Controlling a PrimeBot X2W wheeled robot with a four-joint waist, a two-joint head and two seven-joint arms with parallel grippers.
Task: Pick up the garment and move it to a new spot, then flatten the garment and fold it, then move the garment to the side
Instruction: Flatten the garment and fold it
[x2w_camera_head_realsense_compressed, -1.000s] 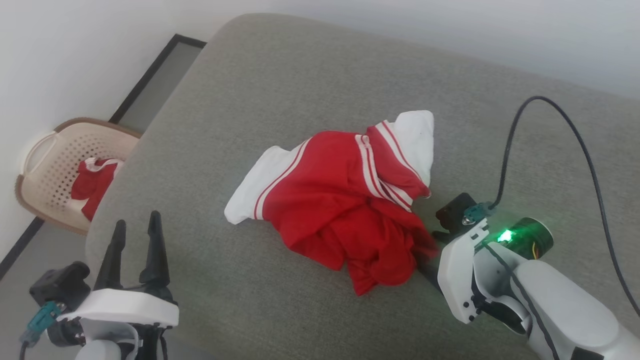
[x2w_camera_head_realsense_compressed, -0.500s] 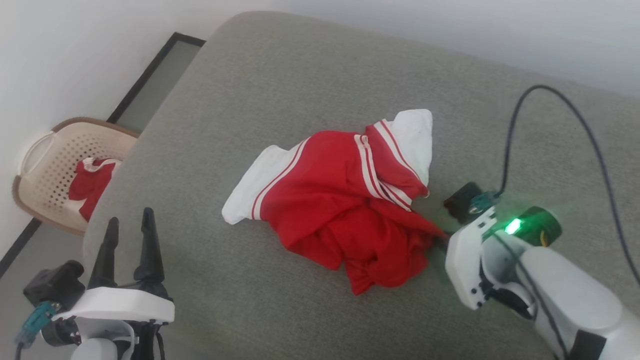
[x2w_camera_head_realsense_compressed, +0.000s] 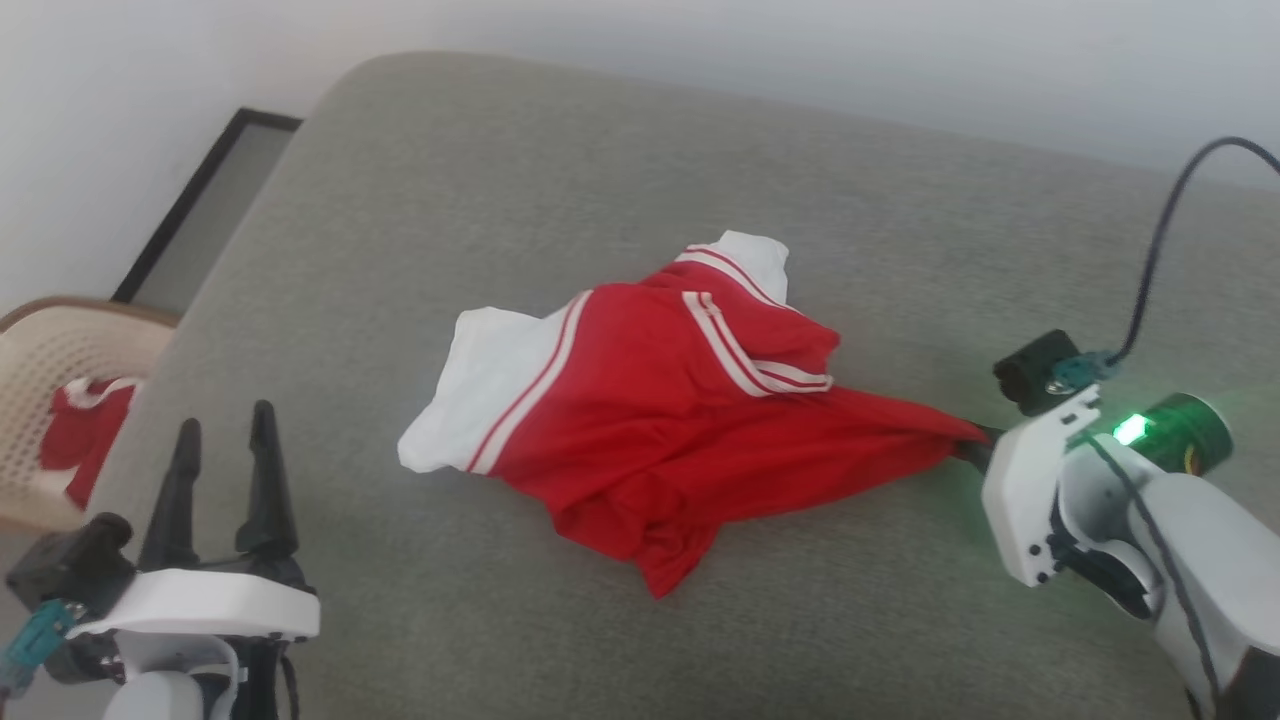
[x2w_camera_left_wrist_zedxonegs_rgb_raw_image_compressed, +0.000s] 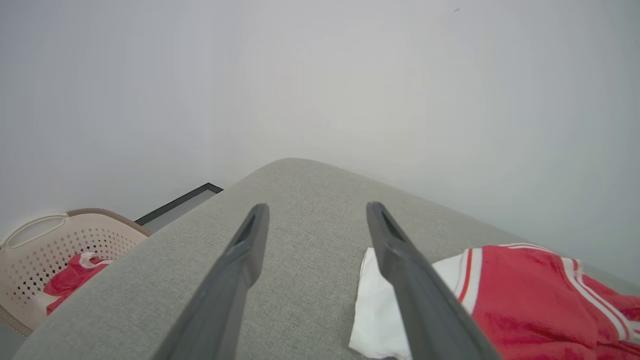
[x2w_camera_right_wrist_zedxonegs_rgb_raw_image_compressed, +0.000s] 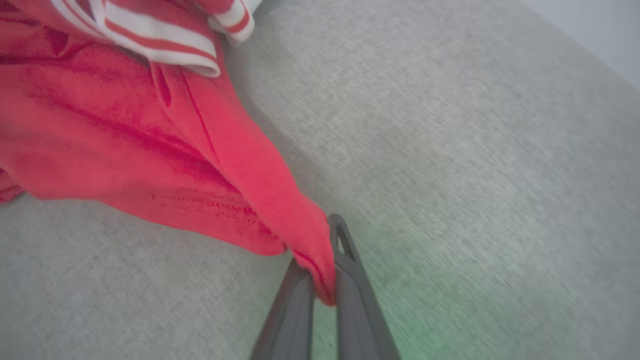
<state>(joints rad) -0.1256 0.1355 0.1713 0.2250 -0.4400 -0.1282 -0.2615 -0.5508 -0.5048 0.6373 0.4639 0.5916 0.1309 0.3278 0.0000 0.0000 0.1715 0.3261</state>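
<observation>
Your right gripper (x2w_camera_right_wrist_zedxonegs_rgb_raw_image_compressed: 320, 252) is closed hard on a red corner of the garment (x2w_camera_head_realsense_compressed: 650, 430). In the right wrist view a fold of cloth is pinched between the two dark fingers (x2w_camera_right_wrist_zedxonegs_rgb_raw_image_compressed: 355, 300), and a row of stitching just ahead of the tips suggests you have the hem. From the pinch the fabric runs forward from the fingertips in a taut ridge. The bulk, with its white sleeves and striped trim, lies crumpled on the cushion (x2w_camera_head_realsense_compressed: 560, 180) well ahead of the tips. A low grip on one edge looks chosen for hauling the whole shirt to a new spot rather than for spreading it.

Your left gripper (x2w_camera_head_realsense_compressed: 225, 425) has its fingers spread wide and holds nothing. It hangs over the cushion's near edge, with one white sleeve just ahead of it and off to its right side. That reads as a waiting post, clear of the pull and close enough to take a second corner when flattening comes.

The surface is a grey woven cushion with a rounded corner, soft and slightly rough. Expect the cloth to drag and bunch on it rather than slide. A plain pale wall (x2w_camera_head_realsense_compressed: 700, 40) stands beyond. Off to the left gripper's left, down on the floor, sits a cream perforated basket (x2w_camera_head_realsense_compressed: 50, 350) holding another red cloth (x2w_camera_head_realsense_compressed: 80, 440). A black cable (x2w_camera_head_realsense_compressed: 1160, 250) loops up from the right wrist, whose green light (x2w_camera_head_realsense_compressed: 1130, 430) tints the cushion beside it.
</observation>
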